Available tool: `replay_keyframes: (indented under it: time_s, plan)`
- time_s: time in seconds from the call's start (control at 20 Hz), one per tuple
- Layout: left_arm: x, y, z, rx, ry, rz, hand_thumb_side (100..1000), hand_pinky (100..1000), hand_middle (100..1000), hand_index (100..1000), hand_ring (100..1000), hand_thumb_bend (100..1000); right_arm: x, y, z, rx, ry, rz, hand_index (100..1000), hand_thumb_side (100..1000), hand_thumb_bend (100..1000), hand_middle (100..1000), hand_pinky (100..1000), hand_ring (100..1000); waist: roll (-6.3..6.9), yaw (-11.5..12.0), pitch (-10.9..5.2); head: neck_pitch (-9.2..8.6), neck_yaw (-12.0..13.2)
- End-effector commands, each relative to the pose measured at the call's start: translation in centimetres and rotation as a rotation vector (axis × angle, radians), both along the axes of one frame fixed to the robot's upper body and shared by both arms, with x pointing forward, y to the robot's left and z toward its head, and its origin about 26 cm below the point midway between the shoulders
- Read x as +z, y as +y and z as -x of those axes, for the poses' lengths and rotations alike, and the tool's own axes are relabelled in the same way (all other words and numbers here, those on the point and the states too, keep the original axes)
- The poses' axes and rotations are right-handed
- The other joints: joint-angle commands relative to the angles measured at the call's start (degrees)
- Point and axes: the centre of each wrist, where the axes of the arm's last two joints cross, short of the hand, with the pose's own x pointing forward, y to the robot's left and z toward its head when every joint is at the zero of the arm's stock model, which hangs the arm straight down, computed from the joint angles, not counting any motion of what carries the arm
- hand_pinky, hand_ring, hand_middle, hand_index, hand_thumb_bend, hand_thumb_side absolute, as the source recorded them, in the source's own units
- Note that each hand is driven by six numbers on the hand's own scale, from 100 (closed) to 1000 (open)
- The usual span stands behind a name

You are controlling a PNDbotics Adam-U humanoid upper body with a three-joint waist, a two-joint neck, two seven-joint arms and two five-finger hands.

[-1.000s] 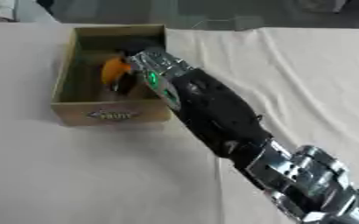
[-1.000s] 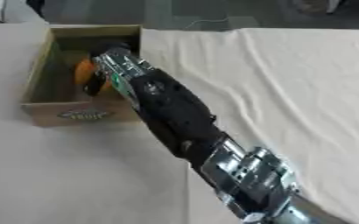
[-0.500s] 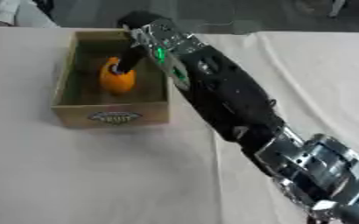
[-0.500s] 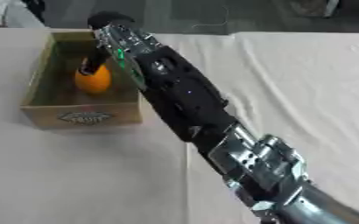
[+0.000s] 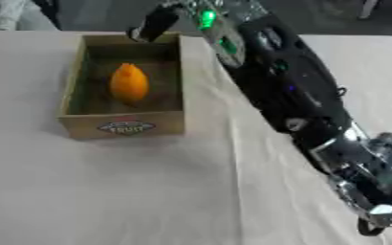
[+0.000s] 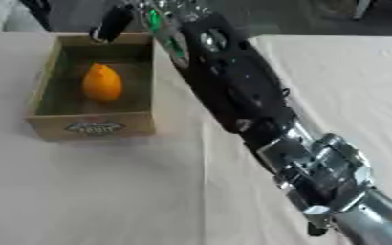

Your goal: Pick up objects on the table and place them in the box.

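Lifted clear now, the right hand (image 5: 153,24) hangs over the box's (image 5: 74,86) far rim, fingers straight and empty, having let the orange fruit (image 5: 129,83) drop inside. From the right eye view, that fruit lies alone on the box floor.

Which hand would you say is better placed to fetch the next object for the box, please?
Right, probably. Only the right hand is in view, above the far rim of the cardboard box, holding nothing, with the orange fruit already inside. The left hand shows in neither view, and no further object is visible on the table.
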Motion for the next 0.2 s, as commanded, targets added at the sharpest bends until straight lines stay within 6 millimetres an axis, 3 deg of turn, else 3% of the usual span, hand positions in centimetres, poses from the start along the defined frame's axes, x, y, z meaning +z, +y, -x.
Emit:
replay_keyframes:
  time_s: [0.05, 0.2]
  plan:
    - [0.8, 0.5, 0.3, 0.024, -0.028, -0.021, 897, 663, 648, 878, 698, 100, 2.9, -2.1, 3.1, 0.025, -0.096, -0.022, 993, 542, 377, 810, 885, 938, 0.46, -0.27, -1.45, 0.6, 0.78]
    - [0.7, 0.6, 0.3, 0.03, -0.027, -0.021, 897, 663, 647, 877, 697, 100, 3.5, -3.9, 5.8, 0.034, -0.149, -0.038, 977, 591, 367, 772, 874, 915, 0.78, -0.81, -1.53, 0.94, 1.28]
